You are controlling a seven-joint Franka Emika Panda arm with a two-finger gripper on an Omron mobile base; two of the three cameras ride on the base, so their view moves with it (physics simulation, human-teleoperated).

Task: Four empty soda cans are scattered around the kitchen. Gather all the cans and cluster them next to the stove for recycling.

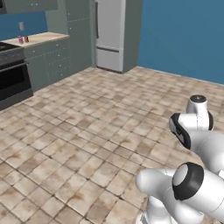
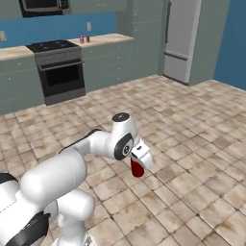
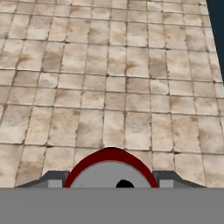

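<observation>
The gripper (image 3: 111, 183) is pinching a red can (image 3: 110, 168) above the tiled floor (image 3: 109, 87) — two more cans (image 2: 84, 39) are sitting far ahead, on the counter (image 2: 103, 38) beside the stove (image 2: 57, 67).

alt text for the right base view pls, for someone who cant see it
The white arm reaches over the brown tiled floor with its claw shut on a red soda can. Behind it, the black stove stands among grey-green cabinets, with two small cans on the counter to its right.
</observation>
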